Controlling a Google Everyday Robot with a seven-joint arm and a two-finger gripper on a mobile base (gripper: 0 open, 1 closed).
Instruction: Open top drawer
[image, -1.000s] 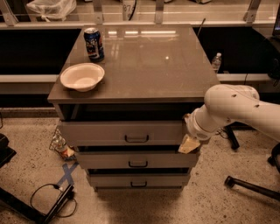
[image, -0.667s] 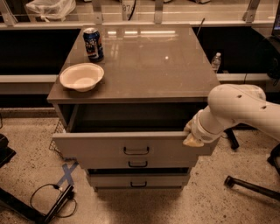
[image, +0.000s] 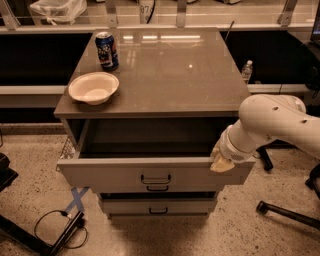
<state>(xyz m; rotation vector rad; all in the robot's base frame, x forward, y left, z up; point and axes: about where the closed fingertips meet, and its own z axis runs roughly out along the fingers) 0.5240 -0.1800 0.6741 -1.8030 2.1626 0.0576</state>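
The top drawer (image: 110, 172) is the wide grey drawer under the cabinet top, pulled well out toward me, its dark interior showing. Its small dark loop handle (image: 155, 179) sits at the middle of the front panel. My gripper (image: 220, 162) is at the right end of the drawer's front edge, at the end of my white arm (image: 272, 125) that reaches in from the right. It rests against the top of the front panel.
Two shallower drawers (image: 157, 206) sit shut below. On the cabinet top (image: 170, 65) stand a white bowl (image: 93, 87) and a blue soda can (image: 106, 50). A water bottle (image: 246, 71) stands behind right. Cables (image: 60, 230) and chair legs (image: 287, 212) lie on the floor.
The top drawer has slid out from nearly shut to well open. My gripper stayed nearly still at its right front edge.
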